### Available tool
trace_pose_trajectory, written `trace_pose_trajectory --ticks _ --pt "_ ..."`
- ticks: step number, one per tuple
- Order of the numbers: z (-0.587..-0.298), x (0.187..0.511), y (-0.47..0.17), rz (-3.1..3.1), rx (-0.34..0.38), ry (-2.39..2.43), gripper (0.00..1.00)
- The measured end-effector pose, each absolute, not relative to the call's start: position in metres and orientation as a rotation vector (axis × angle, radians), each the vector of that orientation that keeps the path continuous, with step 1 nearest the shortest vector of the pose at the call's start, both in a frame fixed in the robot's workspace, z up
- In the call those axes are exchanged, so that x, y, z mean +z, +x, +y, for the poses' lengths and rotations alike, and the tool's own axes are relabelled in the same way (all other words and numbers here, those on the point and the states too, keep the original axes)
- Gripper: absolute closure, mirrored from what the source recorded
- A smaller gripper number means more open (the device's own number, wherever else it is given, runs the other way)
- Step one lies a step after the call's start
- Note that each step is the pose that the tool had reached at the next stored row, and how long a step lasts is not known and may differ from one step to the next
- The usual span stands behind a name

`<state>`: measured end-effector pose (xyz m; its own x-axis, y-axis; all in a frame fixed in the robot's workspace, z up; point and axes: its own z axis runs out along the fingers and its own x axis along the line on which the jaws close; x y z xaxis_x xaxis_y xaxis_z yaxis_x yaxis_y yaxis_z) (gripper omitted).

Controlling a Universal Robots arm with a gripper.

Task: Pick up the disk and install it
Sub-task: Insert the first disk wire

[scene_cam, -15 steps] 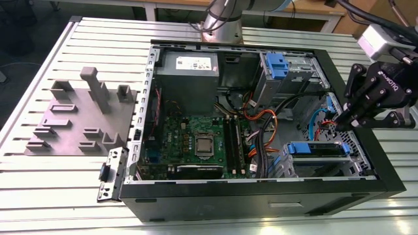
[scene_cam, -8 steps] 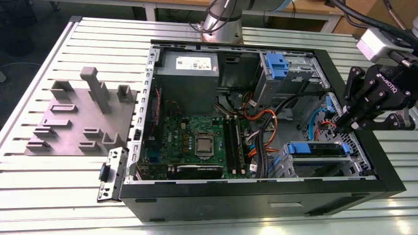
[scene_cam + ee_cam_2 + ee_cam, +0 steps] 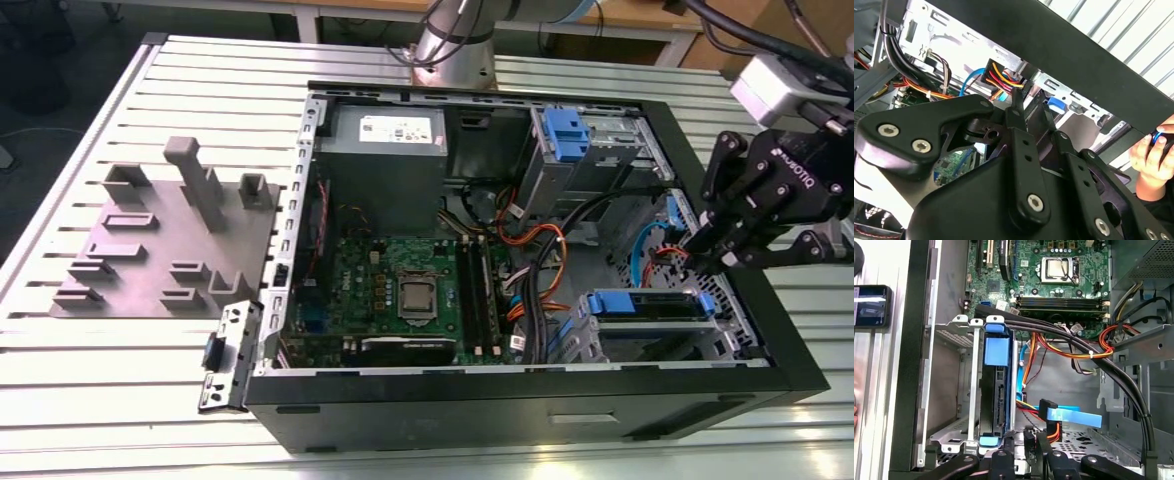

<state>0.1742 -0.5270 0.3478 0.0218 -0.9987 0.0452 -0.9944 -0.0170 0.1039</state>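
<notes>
We are looking at an open computer case (image 3: pixel 534 395) lying on a slatted metal table (image 3: pixel 80 360). The gripper (image 3: pixel 705 262) is hanging over the case's edge on the exterior view's right, dipping into the case just above the drive cage (image 3: pixel 650 330). The disk (image 3: pixel 996 390) is sitting on edge inside that cage, with its blue frame (image 3: pixel 997 345) showing across the top and down its side in the first wrist view. The gripper is just beside the disk but we are not seeing contact. The jaws are standing a little apart, but we cannot tell whether they are holding anything.

Orange and black cables (image 3: pixel 1074 347) are running across the case between the motherboard (image 3: pixel 407 290) and the cage. A loose connector with a flat blue cable (image 3: pixel 1069 416) is lying near the gripper. A grey power supply box (image 3: pixel 384 140) is sitting at the far end of the case. A grey fixture block (image 3: pixel 160 240) is resting on the table at the exterior view's left. A person's hand (image 3: pixel 1154 155) is showing beyond the case wall in the second wrist view.
</notes>
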Motion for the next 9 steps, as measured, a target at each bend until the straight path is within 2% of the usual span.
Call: trace_pose_trajectory --ticks 1,9 --pt "-0.527 0.3478 0.1742 -2.123 -0.062 2.169 0.69" --pt "-0.5258 0.3475 0.1741 -2.079 -0.067 2.218 0.69"
